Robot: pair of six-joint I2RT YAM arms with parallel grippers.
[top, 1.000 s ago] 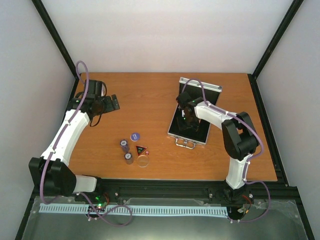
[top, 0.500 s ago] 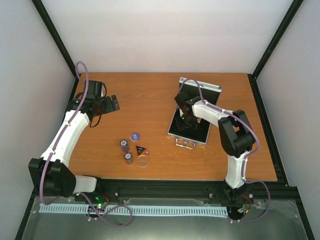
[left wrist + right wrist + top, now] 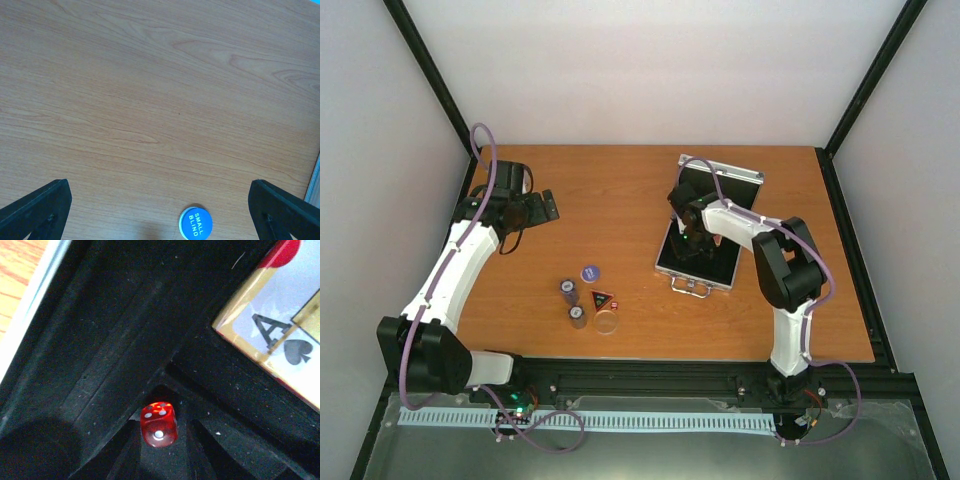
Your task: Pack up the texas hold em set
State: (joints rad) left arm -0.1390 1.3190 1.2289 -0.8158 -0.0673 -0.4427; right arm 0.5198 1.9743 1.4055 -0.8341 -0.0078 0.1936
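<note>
Right wrist view is showing a red die sitting in a narrow groove of the black lining of the aluminium case. The card box is lying in the neighbouring recess, ace of spades up. Each piece is probably getting its own moulded pocket so nothing shifts once the lid is down. The right tool is hanging low over the open case, and its fingers, merging with the dark lining, are slightly open. The left tool is hovering spread wide and holding nothing over the bare desk, near the blue SMALL BLIND token. Two chip stacks, the triangular token and the clear token are waiting clustered beside that token, well apart from the case.
</note>
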